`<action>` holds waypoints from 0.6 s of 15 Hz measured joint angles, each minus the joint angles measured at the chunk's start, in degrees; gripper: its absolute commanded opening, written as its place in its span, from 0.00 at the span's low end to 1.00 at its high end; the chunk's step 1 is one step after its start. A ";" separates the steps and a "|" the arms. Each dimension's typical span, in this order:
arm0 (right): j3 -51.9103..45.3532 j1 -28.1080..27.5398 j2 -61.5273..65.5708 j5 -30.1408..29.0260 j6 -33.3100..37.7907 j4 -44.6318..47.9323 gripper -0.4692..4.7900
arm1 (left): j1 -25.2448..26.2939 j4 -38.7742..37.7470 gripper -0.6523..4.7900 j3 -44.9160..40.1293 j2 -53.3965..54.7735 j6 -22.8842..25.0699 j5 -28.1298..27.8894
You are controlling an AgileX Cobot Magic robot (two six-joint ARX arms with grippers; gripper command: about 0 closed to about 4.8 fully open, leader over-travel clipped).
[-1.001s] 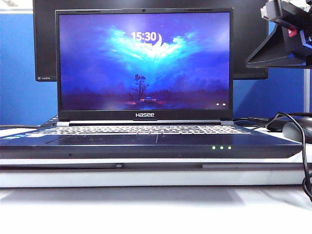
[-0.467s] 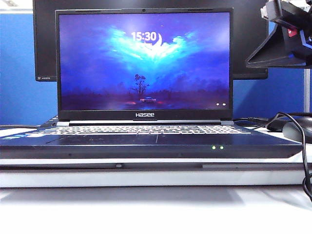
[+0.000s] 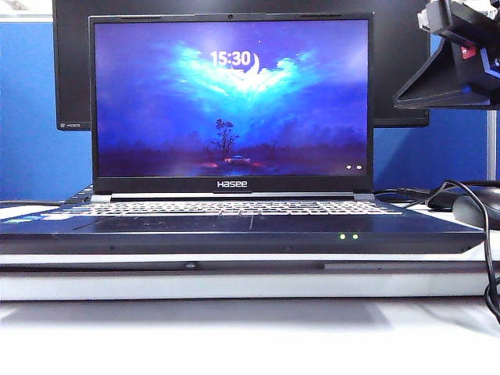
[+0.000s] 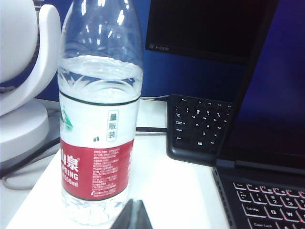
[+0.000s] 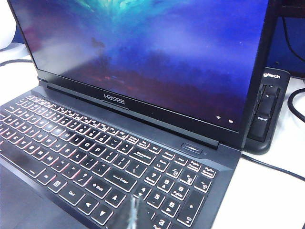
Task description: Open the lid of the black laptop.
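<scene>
1. Already the lid (image 3: 230, 101) of the black laptop (image 3: 234, 230) stands up straight, and its screen glows blue with a clock on it.
2. That laptop sits in the middle of the white table (image 3: 234, 336), facing the outside camera, with 2 small green lights on its front edge.
3. Its keys show their white letters in the right wrist view, and the name "Hasee" sits under the screen.
4. So the job looks done, because the lid is fully up and nothing holds it.
5. Up in the top right corner of the outside view hangs the right gripper (image 3: 453, 58), well apart from the laptop and touching nothing.
6. Only a blurry tip of that gripper shows in its own wrist view, so nobody can tell if its fingers are spread or pressed together.
7. Over on the other side, the left gripper (image 4: 133, 217) hangs near a water bottle (image 4: 97, 124) with a red label.
8. Just a dark tip of it shows there too, so its fingers cannot be told either.
9. Beside the laptop's left side lies a separate black keyboard (image 4: 198, 126), and a big black monitor (image 3: 70, 70) stands behind the lid.
10. A mouse (image 3: 476, 209) with a black cable rests on the right.
11. What seems left is only for both arms to keep away.
</scene>
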 measured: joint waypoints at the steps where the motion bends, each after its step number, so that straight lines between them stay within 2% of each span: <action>1: 0.00 0.00 0.00 0.00 0.00 0.00 0.08 | 0.00 0.00 0.11 0.00 0.00 0.66 0.00; 9: 0.00 0.00 0.00 0.00 0.00 0.00 0.08 | 0.00 0.04 0.11 0.00 0.00 0.98 -0.02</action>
